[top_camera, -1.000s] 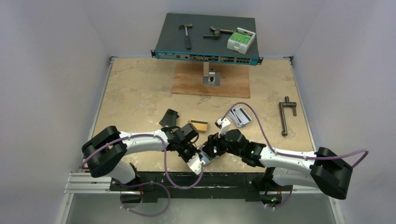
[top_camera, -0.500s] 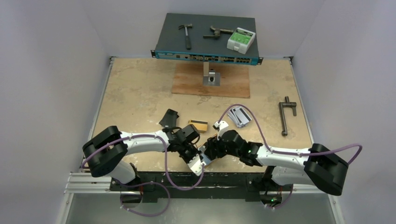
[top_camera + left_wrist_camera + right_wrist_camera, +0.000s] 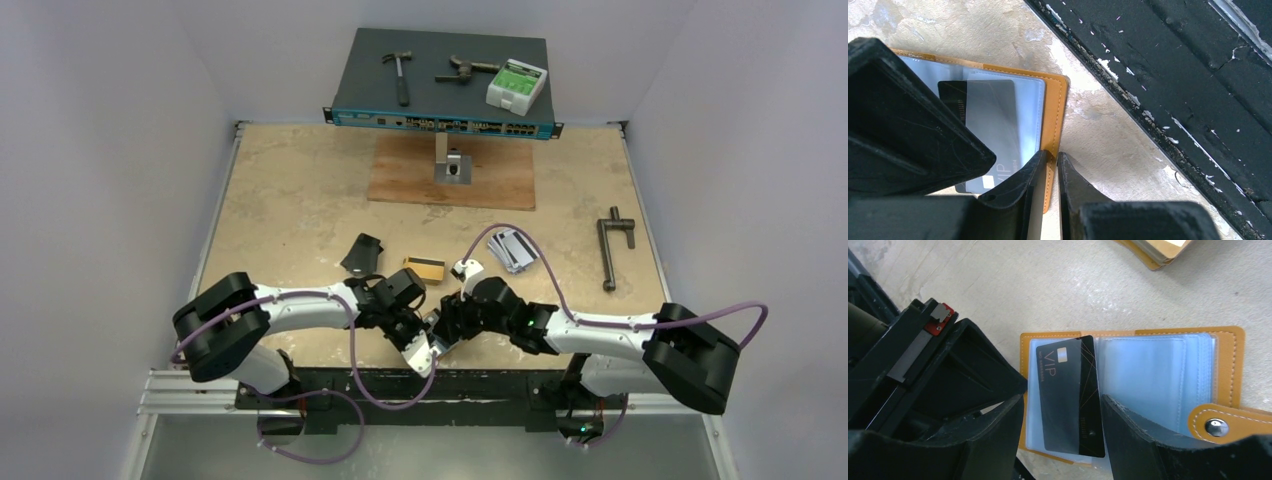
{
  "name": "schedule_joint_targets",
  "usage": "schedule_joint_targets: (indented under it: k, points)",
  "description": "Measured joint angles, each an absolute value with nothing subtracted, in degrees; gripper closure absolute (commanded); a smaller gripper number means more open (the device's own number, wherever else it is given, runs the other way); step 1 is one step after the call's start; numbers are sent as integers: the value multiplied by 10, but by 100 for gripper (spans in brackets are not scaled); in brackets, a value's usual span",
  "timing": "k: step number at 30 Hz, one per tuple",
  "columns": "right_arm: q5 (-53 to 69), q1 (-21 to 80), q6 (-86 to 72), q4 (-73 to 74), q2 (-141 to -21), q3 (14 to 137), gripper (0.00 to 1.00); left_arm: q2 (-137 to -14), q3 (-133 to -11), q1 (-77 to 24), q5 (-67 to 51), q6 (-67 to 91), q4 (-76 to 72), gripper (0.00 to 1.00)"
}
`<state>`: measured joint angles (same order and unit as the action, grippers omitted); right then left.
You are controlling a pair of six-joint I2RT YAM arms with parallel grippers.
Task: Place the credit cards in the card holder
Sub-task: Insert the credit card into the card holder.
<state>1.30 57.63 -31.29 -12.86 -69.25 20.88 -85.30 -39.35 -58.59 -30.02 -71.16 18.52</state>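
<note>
Partly inside holder (image 3: 1237,365) sleeve (askew): card (image 3: 1070,395)

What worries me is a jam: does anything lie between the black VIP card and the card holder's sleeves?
Nothing visible does: the VIP card lies askew, partly inside one of the open card holder's clear sleeves, between the right gripper's spread fingers.

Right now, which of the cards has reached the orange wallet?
The dark card marked VIP, lying partly inside one of the open card holder's clear sleeves. The silver-grey cards and the yellow-orange stack lie apart from it, farther back on the table.
</note>
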Motion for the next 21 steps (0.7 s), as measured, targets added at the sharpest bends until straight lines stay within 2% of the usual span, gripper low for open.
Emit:
schedule_joint_targets:
  k: [13, 21]
  points:
    - [56, 577, -339, -129, -692, 209, 44, -848, -385, -586, -297, -696, 170, 85]
    - [77, 573, -339, -128, -686, 202, 47, -840, -382, -587, -288, -684, 168, 65]
